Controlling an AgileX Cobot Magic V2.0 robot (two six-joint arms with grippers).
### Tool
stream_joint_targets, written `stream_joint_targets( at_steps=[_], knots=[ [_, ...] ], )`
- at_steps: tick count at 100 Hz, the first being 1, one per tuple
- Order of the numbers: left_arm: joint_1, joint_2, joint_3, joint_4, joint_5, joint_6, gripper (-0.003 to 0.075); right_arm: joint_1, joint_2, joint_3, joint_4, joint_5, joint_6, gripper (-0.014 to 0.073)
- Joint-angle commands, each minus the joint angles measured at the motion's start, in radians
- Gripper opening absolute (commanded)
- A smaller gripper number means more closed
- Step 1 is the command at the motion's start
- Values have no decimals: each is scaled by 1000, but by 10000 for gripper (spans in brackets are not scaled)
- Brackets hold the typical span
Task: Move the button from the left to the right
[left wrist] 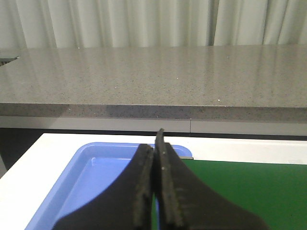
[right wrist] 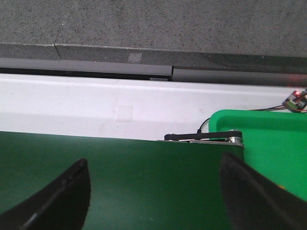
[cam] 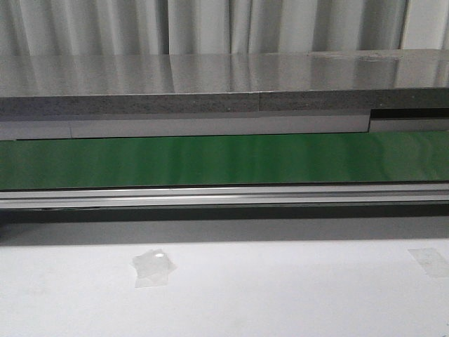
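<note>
The button is out of view in every frame. My left gripper (left wrist: 157,143) is shut, its two black fingers pressed together with nothing between them, hanging over the near end of a blue tray (left wrist: 72,182) beside the green belt (left wrist: 249,191). My right gripper (right wrist: 152,165) is open wide above the green belt (right wrist: 144,182), only bare belt between its fingers (right wrist: 72,191). A green tray (right wrist: 273,143) lies just past the belt's end. Neither gripper appears in the front view, which shows only the green belt (cam: 224,158).
A grey stone counter (cam: 210,77) runs behind the belt, curtains behind it. An aluminium rail (cam: 224,195) borders the belt's near side. On the white table lie a clear tape piece (cam: 154,267) and another (cam: 429,261). A small circuit board with wires (right wrist: 295,99) sits beside the green tray.
</note>
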Motion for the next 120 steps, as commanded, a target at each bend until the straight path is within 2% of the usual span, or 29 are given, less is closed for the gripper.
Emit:
stream_joint_targets(
  at_steps=[1, 14, 30, 47, 61, 84, 120],
  knots=[
    [-6, 6, -28, -9, -83, -2, -20, 2, -115, 79, 13, -146, -10, 553],
    [-6, 6, -28, -9, -83, -2, -20, 2, -254, 242, 13, -219, -10, 553],
    [-6, 6, -28, -9, -83, -2, -20, 2, -434, 388, 13, -221, -10, 548],
    [-6, 6, -28, -9, -83, -2, -20, 2, -601, 470, 13, -165, -10, 463],
    [-6, 6, -28, -9, -83, -2, -20, 2, -682, 488, 13, -126, -10, 294],
    [-6, 6, -28, -9, -83, -2, -20, 2, -699, 488, 13, -119, -10, -72],
    [-6, 6, -28, -9, -83, -2, -20, 2, -699, 488, 13, -115, -10, -65]
  ],
)
